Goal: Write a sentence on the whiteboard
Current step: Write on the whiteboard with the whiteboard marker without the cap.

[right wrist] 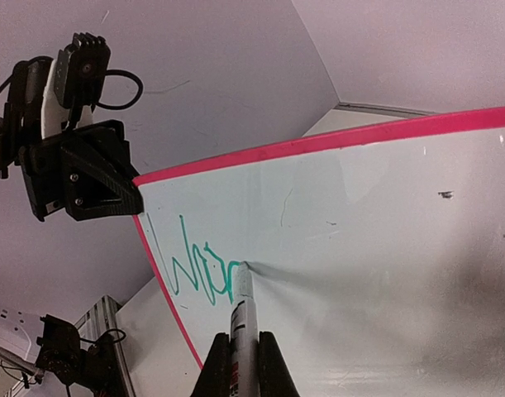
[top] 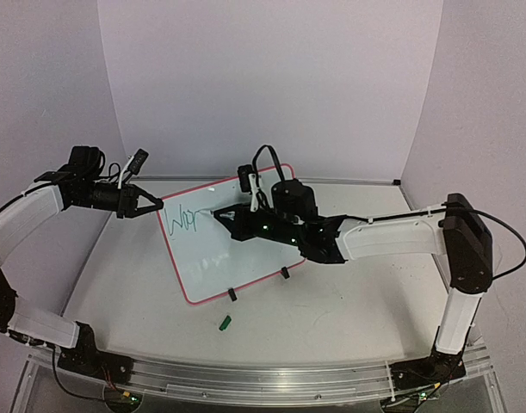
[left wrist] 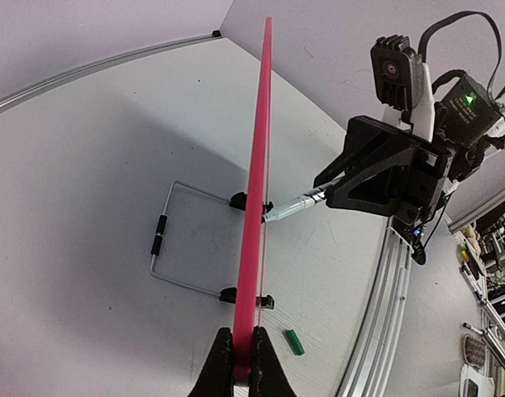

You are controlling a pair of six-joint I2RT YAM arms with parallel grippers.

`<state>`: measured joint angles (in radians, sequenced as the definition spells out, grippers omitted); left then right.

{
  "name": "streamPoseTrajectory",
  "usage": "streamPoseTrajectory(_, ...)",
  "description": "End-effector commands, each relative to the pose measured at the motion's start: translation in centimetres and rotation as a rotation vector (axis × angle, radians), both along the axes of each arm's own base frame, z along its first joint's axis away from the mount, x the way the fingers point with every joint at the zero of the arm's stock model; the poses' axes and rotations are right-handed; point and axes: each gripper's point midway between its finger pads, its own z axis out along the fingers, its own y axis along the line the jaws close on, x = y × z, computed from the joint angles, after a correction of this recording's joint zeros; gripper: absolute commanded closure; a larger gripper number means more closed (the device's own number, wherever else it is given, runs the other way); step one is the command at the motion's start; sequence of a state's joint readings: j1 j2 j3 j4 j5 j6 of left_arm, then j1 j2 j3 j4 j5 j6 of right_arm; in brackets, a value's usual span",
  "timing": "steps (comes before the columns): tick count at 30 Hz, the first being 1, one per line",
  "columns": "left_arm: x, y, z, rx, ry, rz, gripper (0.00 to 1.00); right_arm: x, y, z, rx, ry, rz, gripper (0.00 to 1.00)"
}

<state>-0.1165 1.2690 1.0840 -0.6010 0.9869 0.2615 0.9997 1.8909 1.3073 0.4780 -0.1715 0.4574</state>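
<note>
The whiteboard (top: 213,260) stands tilted on its two black clip feet, its pink-red frame (left wrist: 256,198) seen edge-on in the left wrist view. My left gripper (top: 157,205) is shut on the board's top left corner (left wrist: 241,364). My right gripper (top: 228,217) is shut on a silver marker (right wrist: 242,308), whose tip touches the board face (right wrist: 376,248). The sentence (right wrist: 198,271) is green script beginning with a "W", with the tip at its right end. It also shows in the top view (top: 183,220). The marker also shows in the left wrist view (left wrist: 295,205).
A green marker cap (top: 225,323) lies on the table in front of the board, also in the left wrist view (left wrist: 294,341). A wire stand (left wrist: 163,248) props the board from behind. An aluminium rail (top: 271,379) runs along the near edge.
</note>
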Motion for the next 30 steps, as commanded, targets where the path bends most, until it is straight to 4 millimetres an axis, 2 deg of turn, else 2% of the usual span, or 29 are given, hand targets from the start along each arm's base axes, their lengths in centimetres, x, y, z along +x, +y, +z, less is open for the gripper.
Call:
streamPoseTrajectory(1, -0.5, -0.1, 0.8, -0.02, -0.012, -0.016, 1.0, -0.1, -1.1, 3.2, 0.06, -0.056, 0.003, 1.0)
streamPoseTrajectory(5, -0.5, -0.1, 0.8, -0.02, -0.013, -0.014, 1.0, -1.2, -1.1, 3.9, 0.074, -0.079, 0.06, 1.0)
streamPoseTrajectory(11, -0.5, -0.1, 0.7, -0.019, -0.012, -0.014, 1.0, -1.4, -0.3, 2.6, 0.055, -0.06, 0.094, 1.0)
streamPoseTrajectory(19, -0.4, -0.1, 0.7, -0.018, -0.01, -0.014, 1.0, -0.5, 0.4, 0.9, 0.009, -0.03, 0.068, 1.0)
streamPoseTrajectory(30, -0.4, -0.1, 0.7, -0.018, -0.011, -0.014, 1.0, 0.7, 0.4, 0.2, -0.018, -0.018, 0.014, 1.0)
